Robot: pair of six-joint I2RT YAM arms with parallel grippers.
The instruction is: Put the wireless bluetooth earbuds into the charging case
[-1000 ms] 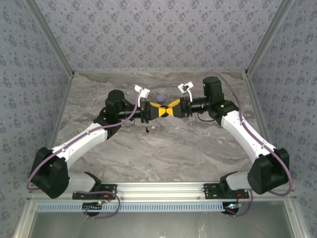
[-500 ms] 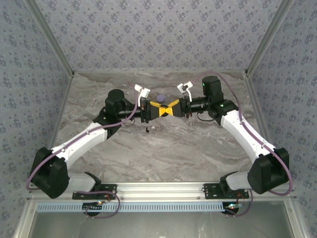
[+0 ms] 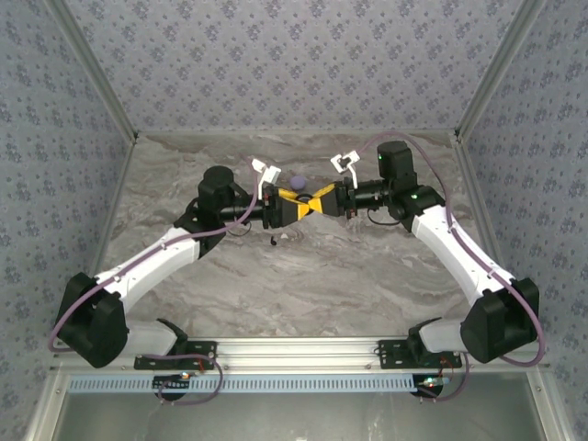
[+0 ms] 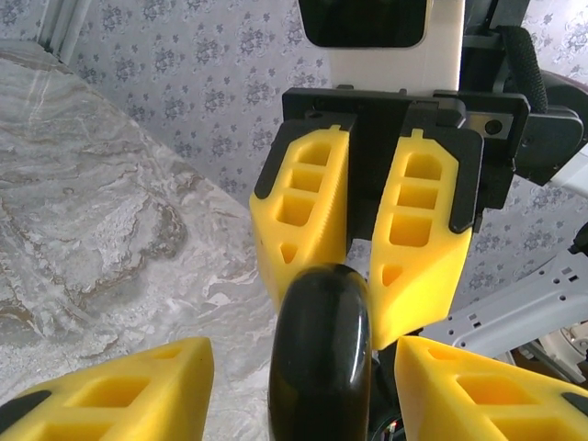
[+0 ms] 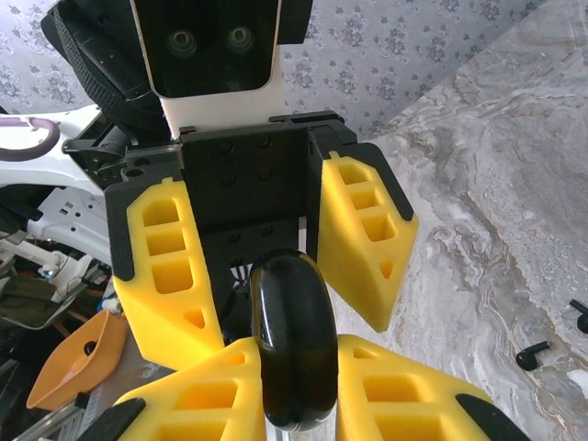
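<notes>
The black charging case (image 5: 294,354), a glossy rounded shell seen edge on, hangs in mid-air above the marble table. My right gripper (image 5: 296,344) is shut on it, its yellow fingers pressed against both sides. My left gripper (image 4: 303,347) faces it nose to nose and stands open, each finger a clear gap away from the case (image 4: 322,358). From above, the left gripper (image 3: 292,209) and right gripper (image 3: 323,197) meet at the table's back middle. Two tiny black earbuds (image 5: 533,354) (image 5: 581,315) lie on the marble below; one speck (image 3: 273,241) also shows from above.
A small purple object (image 3: 299,181) lies on the marble table (image 3: 294,285) just behind the grippers. Patterned walls and metal frame posts (image 3: 482,87) close in the back and sides. An orange bowl-like thing (image 5: 78,363) sits beyond the table.
The left gripper's jaws have spread away from the case, while the right gripper's jaws have closed onto it. Both arms stay almost where they were.
</notes>
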